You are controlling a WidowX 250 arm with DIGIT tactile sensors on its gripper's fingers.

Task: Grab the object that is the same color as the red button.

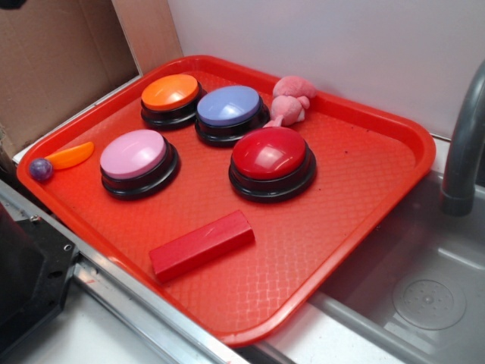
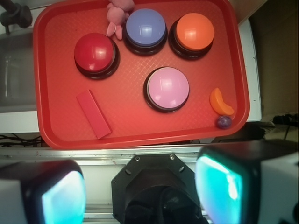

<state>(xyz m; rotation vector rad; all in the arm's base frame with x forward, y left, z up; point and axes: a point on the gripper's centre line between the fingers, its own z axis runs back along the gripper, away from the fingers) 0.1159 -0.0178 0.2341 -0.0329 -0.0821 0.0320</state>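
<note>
The red rectangular block [image 1: 201,245] lies flat on the red tray [image 1: 364,197] near its front edge; it also shows in the wrist view [image 2: 93,113] at the tray's lower left. The red dome button [image 1: 270,159] on its black base stands behind the block, and shows in the wrist view [image 2: 95,53]. My gripper [image 2: 140,191] is open and empty, high above the robot base and short of the tray. Its two teal-padded fingers [image 2: 63,198] frame the bottom of the wrist view. The gripper is out of the exterior view.
On the tray stand an orange button [image 1: 170,97], a blue button [image 1: 229,111] and a pink button [image 1: 136,159], plus a pink plush toy [image 1: 290,98], an orange slice [image 1: 70,155] and a small purple ball [image 1: 40,168]. A grey sink [image 1: 424,296] with a faucet [image 1: 464,144] lies right. The black robot base [image 1: 26,280] is at the front left.
</note>
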